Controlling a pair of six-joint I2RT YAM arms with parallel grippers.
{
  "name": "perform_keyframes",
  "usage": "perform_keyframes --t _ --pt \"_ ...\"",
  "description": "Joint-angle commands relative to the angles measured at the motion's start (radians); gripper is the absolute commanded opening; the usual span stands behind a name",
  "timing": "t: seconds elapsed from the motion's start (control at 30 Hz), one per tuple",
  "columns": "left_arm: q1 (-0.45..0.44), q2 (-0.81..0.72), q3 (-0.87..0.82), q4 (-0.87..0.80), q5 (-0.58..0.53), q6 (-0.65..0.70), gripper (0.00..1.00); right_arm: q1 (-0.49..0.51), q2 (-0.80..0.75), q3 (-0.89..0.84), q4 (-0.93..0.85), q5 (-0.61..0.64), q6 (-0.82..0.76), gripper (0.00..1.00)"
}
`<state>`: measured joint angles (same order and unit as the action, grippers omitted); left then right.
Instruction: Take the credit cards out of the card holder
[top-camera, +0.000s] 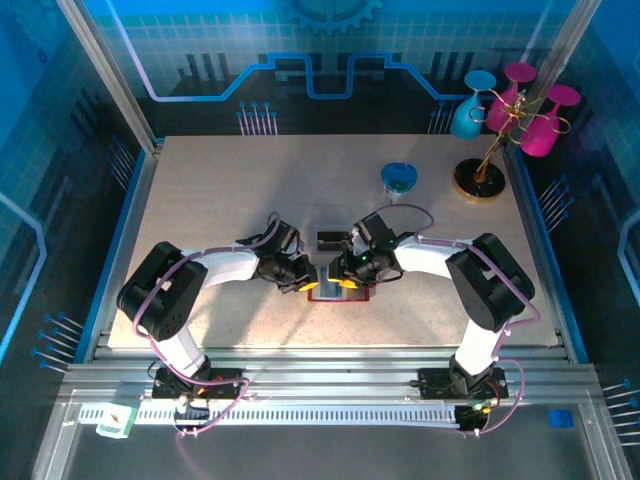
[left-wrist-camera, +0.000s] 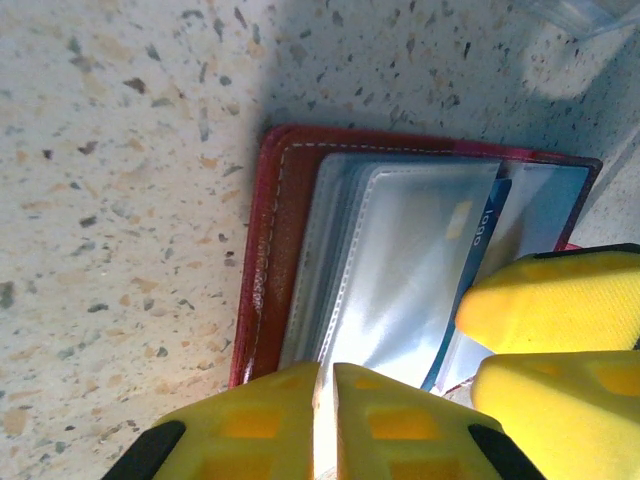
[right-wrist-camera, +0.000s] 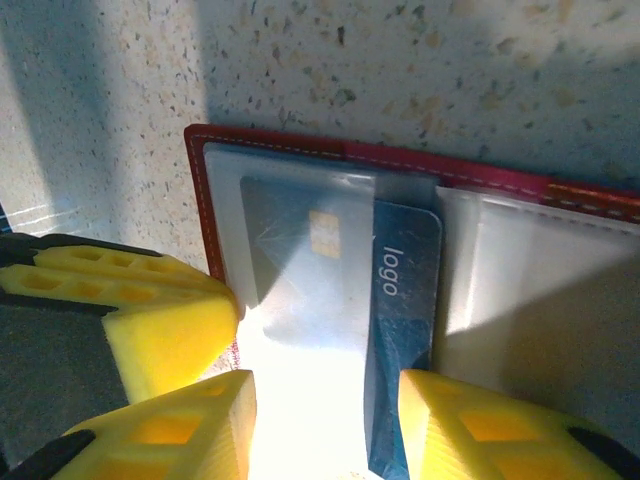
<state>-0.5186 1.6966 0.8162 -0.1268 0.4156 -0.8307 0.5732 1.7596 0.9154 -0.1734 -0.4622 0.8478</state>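
Observation:
The card holder (left-wrist-camera: 262, 260) is a red wallet lying open on the speckled table, its grey see-through pockets facing up. It also appears as a red strip (top-camera: 340, 296) under both grippers. A blue credit card (right-wrist-camera: 405, 290) printed "logo" sticks partway out of a pocket. My right gripper (right-wrist-camera: 325, 430) is open, with one yellow finger on each side of the card's near end. My left gripper (left-wrist-camera: 326, 420) is shut to a thin slit over the wallet's near edge. I cannot tell whether it pinches a pocket. The other cards are hidden.
A small dark object (top-camera: 332, 240) lies just behind the wallet. Farther back right are a blue glass (top-camera: 398, 180) and a stand (top-camera: 480, 180) hung with blue and magenta goblets. The right gripper's fingers (left-wrist-camera: 560, 300) crowd the wallet's right side in the left wrist view.

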Motion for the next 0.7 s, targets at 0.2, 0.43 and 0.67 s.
perform_keyframes --t 0.2,0.43,0.67 --pt "0.006 -0.025 0.034 -0.073 -0.017 0.022 0.14 -0.031 -0.09 -0.028 0.023 -0.029 0.012 0.43" --pt "-0.024 -0.021 0.112 -0.13 -0.012 0.042 0.14 -0.07 -0.095 -0.03 0.001 -0.049 -0.02 0.42" --pt "-0.061 0.022 0.156 -0.179 -0.052 0.069 0.12 -0.089 -0.071 -0.072 0.036 -0.095 -0.027 0.4"
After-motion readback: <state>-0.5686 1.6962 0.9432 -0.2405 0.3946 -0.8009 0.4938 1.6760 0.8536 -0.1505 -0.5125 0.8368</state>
